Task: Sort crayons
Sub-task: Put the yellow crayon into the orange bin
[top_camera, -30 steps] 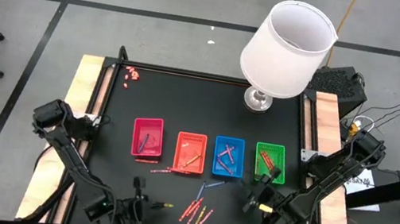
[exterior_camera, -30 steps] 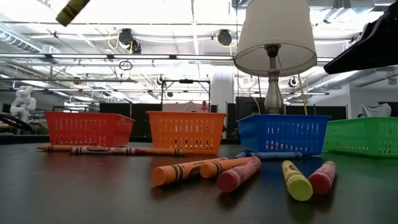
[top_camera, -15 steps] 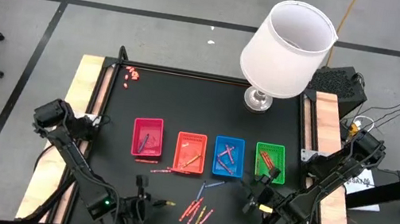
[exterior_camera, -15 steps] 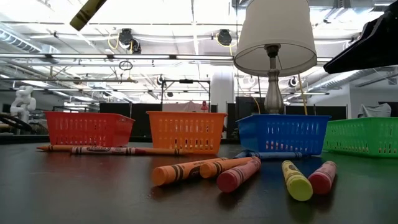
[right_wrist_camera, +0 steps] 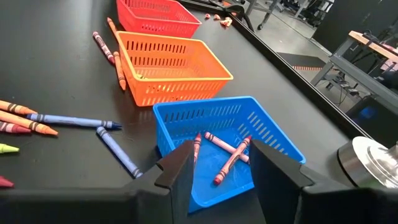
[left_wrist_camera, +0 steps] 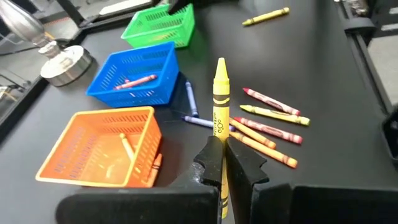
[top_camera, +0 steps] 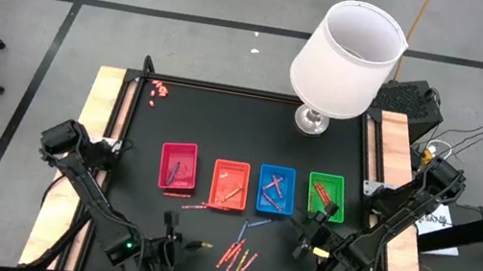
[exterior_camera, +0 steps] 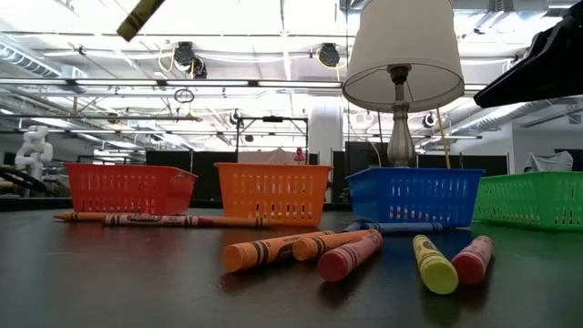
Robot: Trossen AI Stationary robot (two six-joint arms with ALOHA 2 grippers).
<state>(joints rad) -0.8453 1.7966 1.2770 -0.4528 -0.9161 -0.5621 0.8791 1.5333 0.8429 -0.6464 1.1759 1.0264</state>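
**Yellow crayon up, awaiting a basket**

Yellow crayon (left_wrist_camera: 220,99) pinched aslant in the left gripper (left_wrist_camera: 222,163), lifted clear at the table's 7 o'clock, presumably for carrying. Loose crayons (top_camera: 238,255) lie near 6 o'clock, unsorted. Right gripper (right_wrist_camera: 217,163) hangs at 5 o'clock, jaws parted, holding nothing. Farther off, four baskets in a row mid-table: red (top_camera: 178,165), orange (top_camera: 230,184), blue (top_camera: 275,190), green (top_camera: 326,195). No yellow basket visible.

You're looking at a black desk (top_camera: 225,114) with pale wooden side edges. Four ribbed baskets sit in a row: red basket (top_camera: 178,166), orange basket (top_camera: 230,184), blue basket (top_camera: 276,190), green basket (top_camera: 326,196). The dark left hand (left_wrist_camera: 222,163) pinches a yellow crayon (left_wrist_camera: 220,106) with black print. The lamp (top_camera: 347,60) has a white shade.
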